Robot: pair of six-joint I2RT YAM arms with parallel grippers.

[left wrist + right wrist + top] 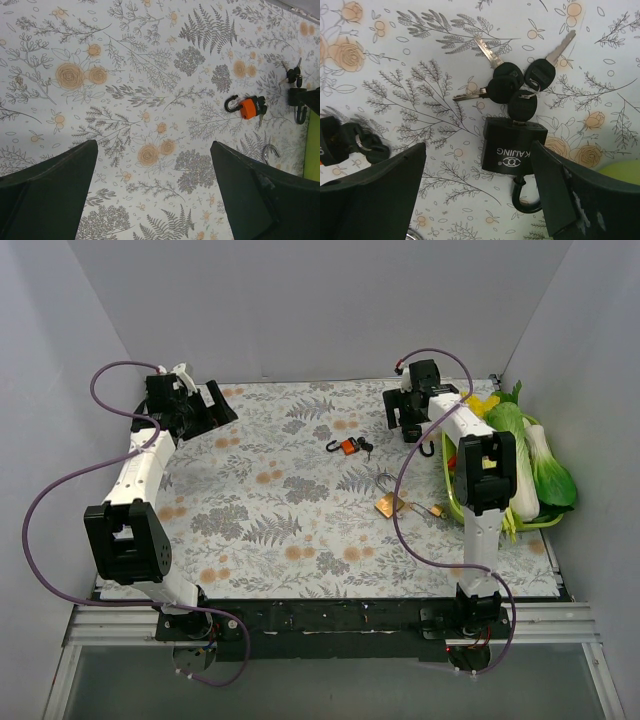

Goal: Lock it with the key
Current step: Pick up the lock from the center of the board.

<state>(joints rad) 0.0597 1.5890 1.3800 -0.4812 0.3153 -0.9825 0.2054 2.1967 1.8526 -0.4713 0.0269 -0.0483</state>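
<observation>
A black padlock (512, 150) lies on the floral mat with its shackle (525, 197) open. One key of a black-headed key bunch (516, 85) sits in it. My right gripper (477, 200) is open and hovers just above, its jaws to either side of the lock body without touching it. In the top view, the lock's black body and shackle (428, 448) show below the right gripper (410, 428). My left gripper (215, 405) is open and empty at the far left. The left wrist view sees the black lock (300, 107) far off at its right edge.
An orange padlock (348, 446) with an open shackle and keys lies mid-mat, also in the left wrist view (248, 106). A brass padlock (390, 505) lies nearer the front. A green basket (455, 495) of vegetables (540, 465) stands by the right wall.
</observation>
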